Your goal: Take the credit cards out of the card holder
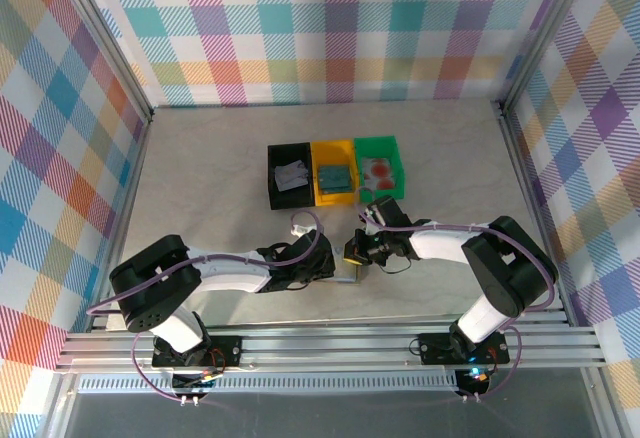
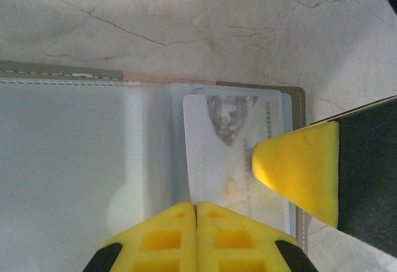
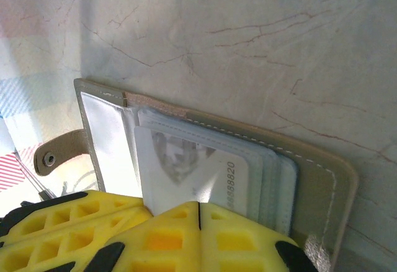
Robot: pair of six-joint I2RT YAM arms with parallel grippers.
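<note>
Two robot arms are meeting low over the holder, which is lying open and flat on the marble-look table, near the front edge and well apart from three trays. A whitish-grey card, printed with a faint emblem and a run of digits, is sitting at one pocket panel, and the other panel is lying bare beside it. The left gripper is reaching in with its yellow fingers pressed flush together. Their tips are resting at the card's lower corner, just beside the fold, and whether anything is nipped between them cannot be told. The right gripper is coming in from the opposite side, its fingers likewise closed tight against each other over the card's near edge. The pictures are not showing whether the card is caught between them. Seen from the left wrist, its yellow tip is lying across the card's far end. The holder's strap, fitted with a snap, is sticking out to one side. Farther back, the black tray is holding grey cards, the yellow tray a teal card and the green tray reddish cards, with the three trays standing side by side in a touching row.
</note>
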